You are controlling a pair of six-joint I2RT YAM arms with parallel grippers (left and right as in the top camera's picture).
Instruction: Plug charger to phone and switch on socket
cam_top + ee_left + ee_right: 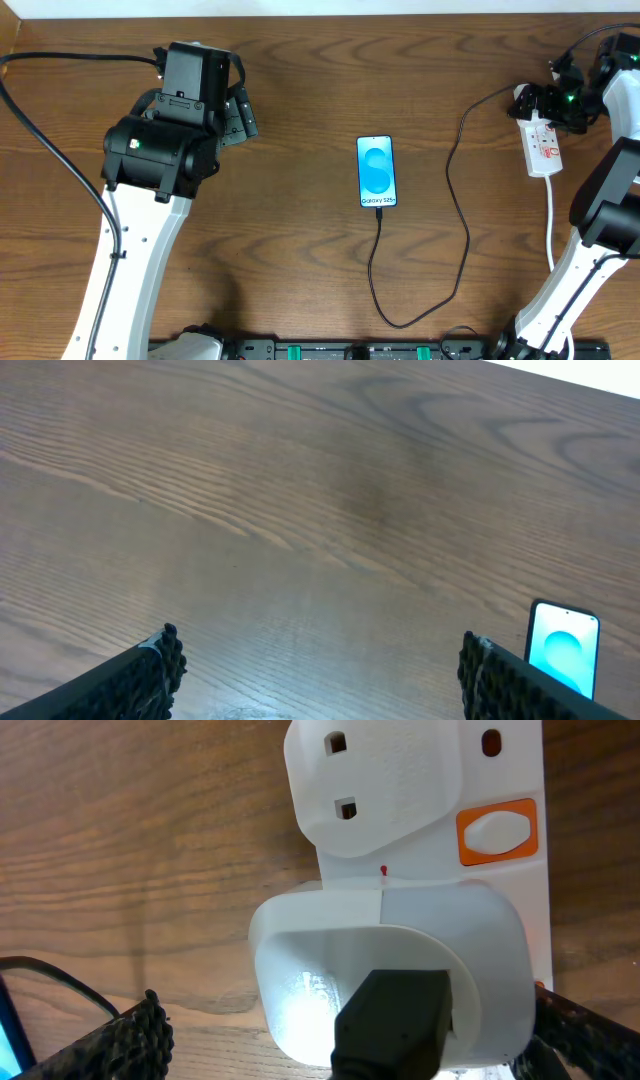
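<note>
Overhead shows open table point(300, 150) between left end effector point(241, 115) and phone point(376, 172).

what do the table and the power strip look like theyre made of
The table: wood, or a wood-look veneer or laminate; flowing brown grain, low satin sheen. The socket: white moulded plastic, smooth, softly glossy, rounded edges. Its switch looks like orange plastic.

A slim rectangular smartphone point(376, 172) lies flat at the middle of the brown wooden table point(300, 230). A long thin black cable point(467, 235) leaves its near edge, loops toward the front, then runs right and back to a small white plastic power strip point(541, 148) near the far right corner.
</note>
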